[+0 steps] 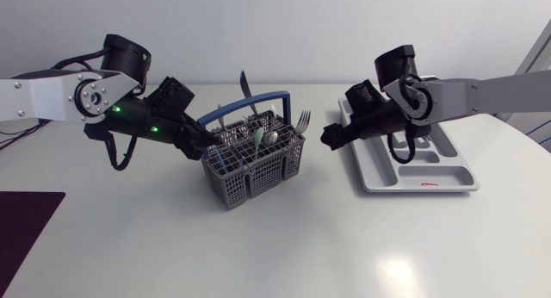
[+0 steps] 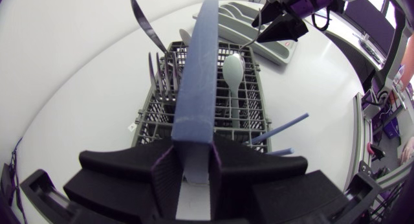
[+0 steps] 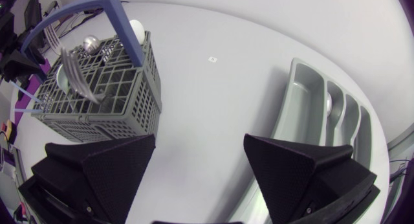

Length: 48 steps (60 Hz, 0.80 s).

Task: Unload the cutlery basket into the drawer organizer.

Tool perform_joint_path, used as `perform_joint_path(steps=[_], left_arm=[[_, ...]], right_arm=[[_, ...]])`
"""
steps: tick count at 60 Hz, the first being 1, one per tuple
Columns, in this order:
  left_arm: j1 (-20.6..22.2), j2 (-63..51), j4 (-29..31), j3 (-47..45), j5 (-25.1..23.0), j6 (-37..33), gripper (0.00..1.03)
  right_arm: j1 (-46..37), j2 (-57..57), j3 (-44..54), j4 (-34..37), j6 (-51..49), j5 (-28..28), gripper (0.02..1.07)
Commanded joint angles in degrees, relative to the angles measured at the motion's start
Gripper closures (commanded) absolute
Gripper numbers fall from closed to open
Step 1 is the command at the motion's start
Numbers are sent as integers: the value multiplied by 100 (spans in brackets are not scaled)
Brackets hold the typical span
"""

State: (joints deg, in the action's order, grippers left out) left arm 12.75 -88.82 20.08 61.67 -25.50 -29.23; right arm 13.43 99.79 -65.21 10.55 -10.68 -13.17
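Observation:
The grey cutlery basket (image 1: 256,167) stands mid-table with forks, spoons and a dark utensil upright in it. My left gripper (image 1: 205,142) is shut on the left end of its blue handle (image 1: 250,102). In the left wrist view the handle (image 2: 197,88) runs out from between the gripper's (image 2: 194,171) fingers, past a pale spoon (image 2: 233,70). My right gripper (image 1: 331,136) hangs open between the basket and the grey drawer organizer (image 1: 435,179). The right wrist view has the basket (image 3: 113,91) and a fork (image 3: 77,76) ahead of one finger and the organizer (image 3: 303,101) ahead of the other, nothing between.
A blue straw (image 2: 284,127) sticks out of the basket's side near my left gripper. A small utensil lies in one organizer compartment (image 3: 329,106). A dark mat (image 1: 21,229) lies at the table's front left corner.

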Motion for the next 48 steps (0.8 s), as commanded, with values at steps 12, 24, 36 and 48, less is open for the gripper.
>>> perform_joint_path(steps=[12, 24, 36, 48], left_arm=[[-379, 1261, -39, -182, -368, 208, 14], [-1038, 1472, 726, -603, -500, -329, 18], [-1478, 409, 1007, -964, -491, -1076, 56], [-1240, -558, 620, -533, -606, -821, 84]], right_arm=[[90, 410, -273, 79, 198, -81, 9], [133, 568, -405, 158, 224, -177, 11], [72, 797, -686, 229, 444, -872, 44], [72, 1122, -1055, 211, 786, -1267, 89]])
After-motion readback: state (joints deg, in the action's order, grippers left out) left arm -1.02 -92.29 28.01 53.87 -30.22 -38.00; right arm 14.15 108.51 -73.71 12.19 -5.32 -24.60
